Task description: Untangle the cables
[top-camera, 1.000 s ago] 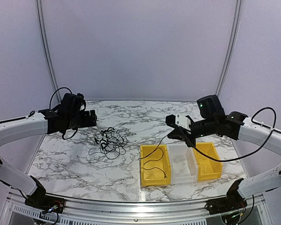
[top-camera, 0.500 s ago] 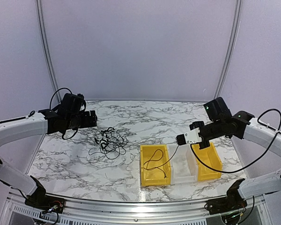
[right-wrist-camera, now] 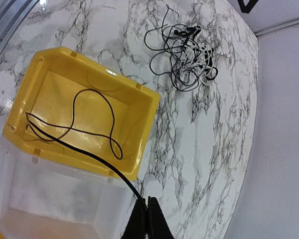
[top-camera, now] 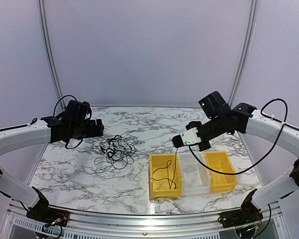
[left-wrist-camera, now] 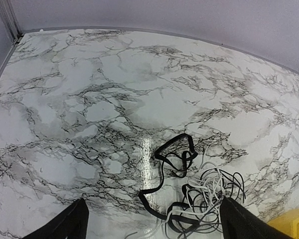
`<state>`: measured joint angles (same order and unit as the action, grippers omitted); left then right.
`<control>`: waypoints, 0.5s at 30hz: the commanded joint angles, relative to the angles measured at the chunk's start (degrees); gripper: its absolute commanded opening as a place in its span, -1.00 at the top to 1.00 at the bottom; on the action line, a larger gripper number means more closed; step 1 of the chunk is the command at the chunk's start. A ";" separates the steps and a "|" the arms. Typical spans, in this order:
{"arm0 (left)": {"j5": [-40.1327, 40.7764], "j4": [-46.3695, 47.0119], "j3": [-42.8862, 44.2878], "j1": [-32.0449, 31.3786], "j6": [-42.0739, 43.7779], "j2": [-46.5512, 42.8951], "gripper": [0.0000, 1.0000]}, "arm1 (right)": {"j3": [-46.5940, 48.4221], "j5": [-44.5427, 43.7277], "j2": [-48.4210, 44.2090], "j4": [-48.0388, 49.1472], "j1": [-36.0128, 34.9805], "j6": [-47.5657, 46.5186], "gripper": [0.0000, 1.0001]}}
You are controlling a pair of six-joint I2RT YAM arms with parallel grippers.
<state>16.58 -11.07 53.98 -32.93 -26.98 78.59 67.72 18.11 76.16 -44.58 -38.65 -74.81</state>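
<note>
Left arm: the black two-finger left end effector (top-camera: pixel 96 128) hovers above the bench, well to the left of the left-hand yellow plastic bin (top-camera: pixel 155 188) and farther back. Its fingers are spread wide and grip nothing.

Bench: a white marble-patterned bench (top-camera: pixel 154 122) with grey veins carries everything.

Knot: a tangle of thin black and white cables (top-camera: pixel 117 149) lies flat on the bench. It is left of the yellow bin and a little farther back, apart from the bin's wall. In the left wrist view it sits low and right between the two spread fingers, with a flat black loop reaching out from it.

Separated strand: one thin black cable (right-wrist-camera: pixel 89 155) is free of the tangle. Its upper end is pinched above the bin. The strand drops past the bin's right rim, and the rest lies in a loose loop on the bin floor.

Right arm: the black and white right end effector (top-camera: pixel 178 141) hangs over the yellow bin's far right corner. Its fingers are pressed together on the upper end of the thin black cable.

Middle container: a clear plastic bin (top-camera: pixel 194 188) touches the yellow bin's right wall.

Far container: a second yellow plastic bin (top-camera: pixel 222 183) stands beyond the clear one, against its right wall.
</note>
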 commanded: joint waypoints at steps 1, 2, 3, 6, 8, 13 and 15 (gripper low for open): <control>-0.76 -1.50 -1.24 0.23 -1.54 -1.68 -0.90 | 1.60 5.90 4.69 1.66 -3.67 12.07 1.00; -0.96 -1.50 -1.16 0.23 -1.65 -1.66 -0.90 | 0.98 6.91 5.54 2.75 -4.17 13.34 1.00; -1.15 -1.48 -1.08 0.23 -1.67 -1.68 -0.90 | 0.36 8.02 6.41 3.79 -4.48 14.57 1.00; -1.45 -1.55 -1.07 0.23 -1.27 -2.09 -0.90 | -2.14 11.37 8.48 6.56 -5.10 17.87 1.00; -1.37 -1.65 -1.19 0.23 -0.75 -2.52 -0.90 | -3.88 13.43 9.41 8.32 -5.36 19.80 1.00; -1.28 -1.93 -1.79 0.23 -0.82 -3.62 -0.90 | -5.71 15.30 11.65 12.93 -5.68 23.59 1.00; -1.50 -1.89 -2.30 0.23 -1.30 -3.82 -0.90 | -5.89 15.75 12.62 14.68 -5.67 25.02 1.00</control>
<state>15.44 -11.92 53.06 -32.93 -27.99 76.53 61.58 30.52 87.70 -35.62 -43.72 -54.87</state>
